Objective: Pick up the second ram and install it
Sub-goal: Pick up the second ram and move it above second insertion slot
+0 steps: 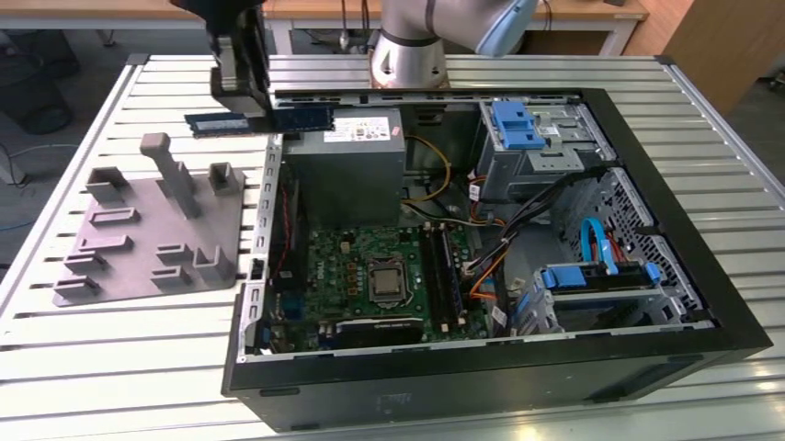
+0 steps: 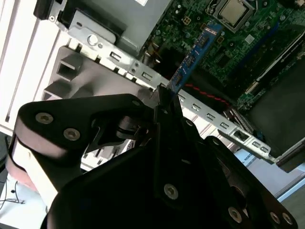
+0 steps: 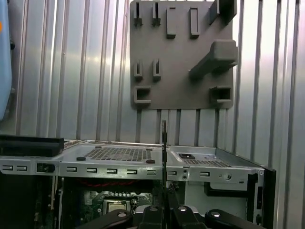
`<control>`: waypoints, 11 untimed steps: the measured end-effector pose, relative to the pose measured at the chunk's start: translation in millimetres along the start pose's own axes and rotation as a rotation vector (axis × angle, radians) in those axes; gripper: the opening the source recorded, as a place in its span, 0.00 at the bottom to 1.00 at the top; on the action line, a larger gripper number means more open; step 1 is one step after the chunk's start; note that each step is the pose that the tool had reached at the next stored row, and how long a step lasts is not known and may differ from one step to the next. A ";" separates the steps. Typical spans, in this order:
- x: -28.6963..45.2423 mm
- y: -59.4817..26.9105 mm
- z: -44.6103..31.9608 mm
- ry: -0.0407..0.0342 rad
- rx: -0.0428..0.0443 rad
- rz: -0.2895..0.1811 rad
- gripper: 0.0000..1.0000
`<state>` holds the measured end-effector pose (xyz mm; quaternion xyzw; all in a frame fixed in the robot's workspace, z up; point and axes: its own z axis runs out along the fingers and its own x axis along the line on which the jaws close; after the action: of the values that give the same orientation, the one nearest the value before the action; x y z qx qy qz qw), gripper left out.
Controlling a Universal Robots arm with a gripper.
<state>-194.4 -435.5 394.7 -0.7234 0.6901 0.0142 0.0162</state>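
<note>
The second ram (image 1: 301, 118), a thin blue stick, hangs level above the far left corner of the open computer case (image 1: 687, 303), over its wall. My gripper (image 1: 249, 114) is shut on it near its middle, coming down from above. In the second wrist view the second ram (image 2: 198, 52) runs out from between my black fingers (image 2: 167, 102) over the green motherboard (image 2: 224, 52). In the first wrist view the second ram (image 3: 164, 152) shows edge-on as a thin dark line above my gripper (image 3: 164, 210). The motherboard's long memory slots (image 1: 444, 276) lie beside the processor socket (image 1: 386, 280).
A grey plastic tray (image 1: 147, 230) with upright pegs lies on the slatted metal table (image 1: 98, 367), at the exterior view's left of the case. Inside the case are a grey power supply (image 1: 349, 156), loose cables (image 1: 516, 239) and blue drive brackets (image 1: 576, 280).
</note>
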 end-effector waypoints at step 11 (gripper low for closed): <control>3.2 -43.2 19.9 0.0001 -0.0002 0.000 0.14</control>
<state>-151.1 -435.8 374.8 -0.7234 0.6901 0.0142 0.0161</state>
